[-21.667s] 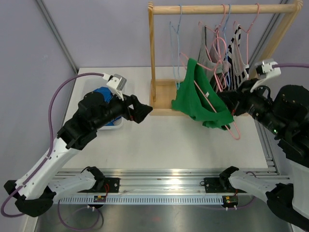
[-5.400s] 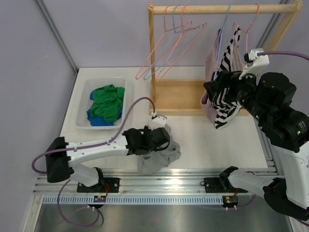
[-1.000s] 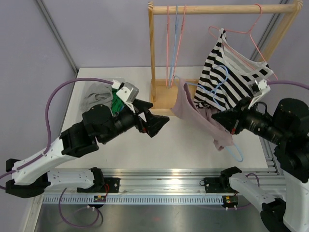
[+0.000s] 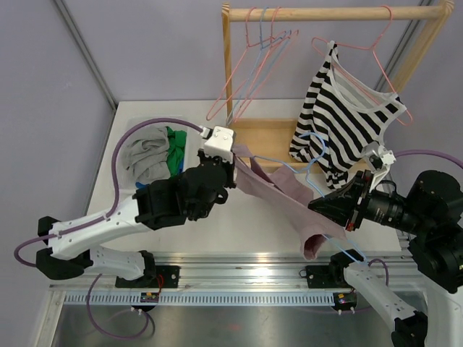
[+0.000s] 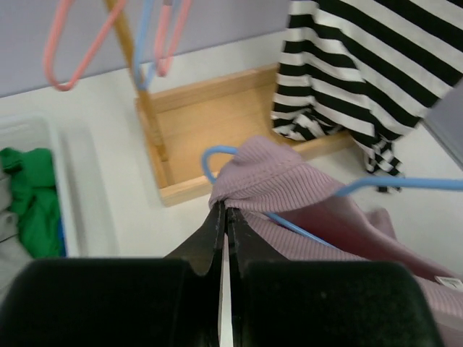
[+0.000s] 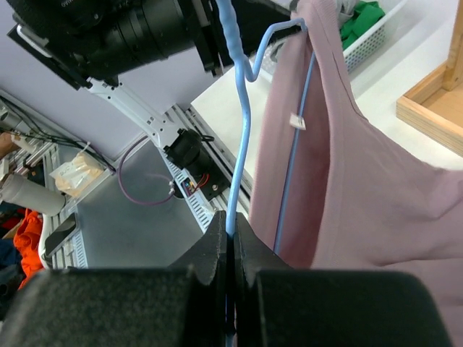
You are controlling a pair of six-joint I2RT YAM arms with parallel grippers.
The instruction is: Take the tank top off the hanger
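Observation:
A mauve tank top (image 4: 289,196) hangs on a blue hanger (image 4: 319,160), stretched out high over the table between the two arms. My left gripper (image 4: 234,160) is shut on the top's shoulder edge; the left wrist view shows the ribbed fabric (image 5: 278,189) pinched at the fingertips (image 5: 225,210), with the blue hanger's wire (image 5: 215,153) curving just past them. My right gripper (image 4: 318,207) is shut on the hanger's wire (image 6: 239,137), which runs up from between the fingers (image 6: 231,225). The tank top (image 6: 376,210) drapes to the right of that wire.
A wooden rack (image 4: 333,13) stands at the back with a striped top (image 4: 347,119) on a pink hanger and several bare hangers (image 4: 249,69). Its base tray (image 4: 269,137) lies behind the garment. A white bin (image 4: 121,142) with grey and green clothes sits at the left.
My left gripper moved right to the tank top and shut on its shoulder. The right arm brought the hanger lower and nearer, stretching the garment. The bare hangers swung.

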